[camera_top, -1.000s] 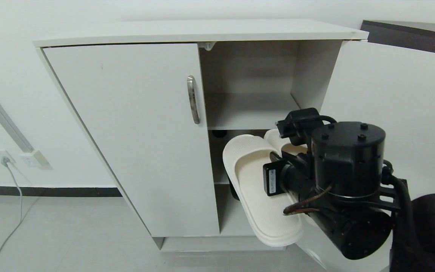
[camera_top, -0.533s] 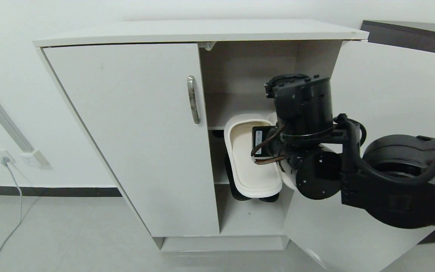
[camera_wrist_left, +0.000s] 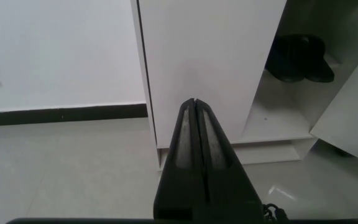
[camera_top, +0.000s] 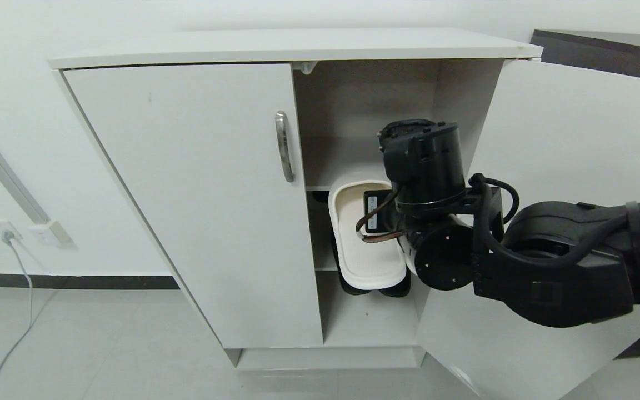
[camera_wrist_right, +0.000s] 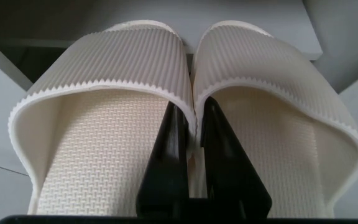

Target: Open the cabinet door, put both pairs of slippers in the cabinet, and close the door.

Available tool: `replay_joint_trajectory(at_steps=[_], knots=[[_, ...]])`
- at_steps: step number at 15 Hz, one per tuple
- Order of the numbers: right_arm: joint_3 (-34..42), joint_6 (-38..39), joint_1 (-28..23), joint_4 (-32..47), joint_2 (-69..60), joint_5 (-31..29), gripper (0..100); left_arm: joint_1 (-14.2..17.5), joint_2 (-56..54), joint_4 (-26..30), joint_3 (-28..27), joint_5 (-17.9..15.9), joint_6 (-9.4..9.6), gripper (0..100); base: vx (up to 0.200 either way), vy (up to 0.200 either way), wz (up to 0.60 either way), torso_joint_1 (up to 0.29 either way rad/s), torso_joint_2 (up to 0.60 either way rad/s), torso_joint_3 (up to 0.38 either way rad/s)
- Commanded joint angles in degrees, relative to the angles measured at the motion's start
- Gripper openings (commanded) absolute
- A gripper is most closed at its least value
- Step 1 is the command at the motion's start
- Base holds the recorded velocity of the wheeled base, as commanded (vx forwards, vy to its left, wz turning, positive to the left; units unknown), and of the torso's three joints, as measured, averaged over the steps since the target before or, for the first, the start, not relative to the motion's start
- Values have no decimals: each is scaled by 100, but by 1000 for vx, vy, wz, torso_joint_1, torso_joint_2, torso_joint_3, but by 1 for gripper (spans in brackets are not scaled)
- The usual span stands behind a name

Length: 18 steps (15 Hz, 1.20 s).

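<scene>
While the right arm (camera_top: pixel 548 266) stretches level into the cabinet (camera_top: pixel 186 194) past its open door (camera_top: pixel 564 166), the white slippers (camera_top: pixel 361 239) sit tilted at the middle shelf, above the black slippers (camera_top: pixel 395 290). The left gripper (camera_wrist_left: pixel 193 109), fingers pressed together and empty, points toward the cabinet's base. The right gripper (camera_wrist_right: pixel 194 118) pinches both white slippers' inner edges.

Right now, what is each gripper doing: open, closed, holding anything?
Left gripper: shut, holding nothing.
Right gripper: shut on the white slippers, pinching their inner edges together.

Shelf edge (camera_top: pixel 318 188) ahead, black slippers (camera_top: pixel 398 289) below
</scene>
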Motion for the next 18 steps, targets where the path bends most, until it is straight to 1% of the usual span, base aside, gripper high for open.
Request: replay_joint_trajectory(at_steps=[1,6,9,11,13,16,18], knots=[[-2,-34,1,-7,-14,0,0,0,7,-1,0,1,10,0,200,0,0,-12,2,2],[-11,-113,1,-16,4,0,0,0,7,-1,0,1,19,0,200,0,0,1,4,3],[-64,-166,-52,-104,118,0,0,0,7,-1,0,1,19,0,0,0,0,0,0,0],[-328,-228,-175,-315,364,0,0,0,7,8,0,1,19,0,0,0,0,0,0,0],[-591,-289,-263,-315,566,35,0,0,7,-1,0,1,19,0,0,0,0,0,0,0],[-1382,-474,-430,-262,1067,70,0,0,7,-1,0,1,19,0,0,0,0,0,0,0],[-1725,-614,-518,-227,1296,70,0,0,7,-1,0,1,19,0,0,0,0,0,0,0]])
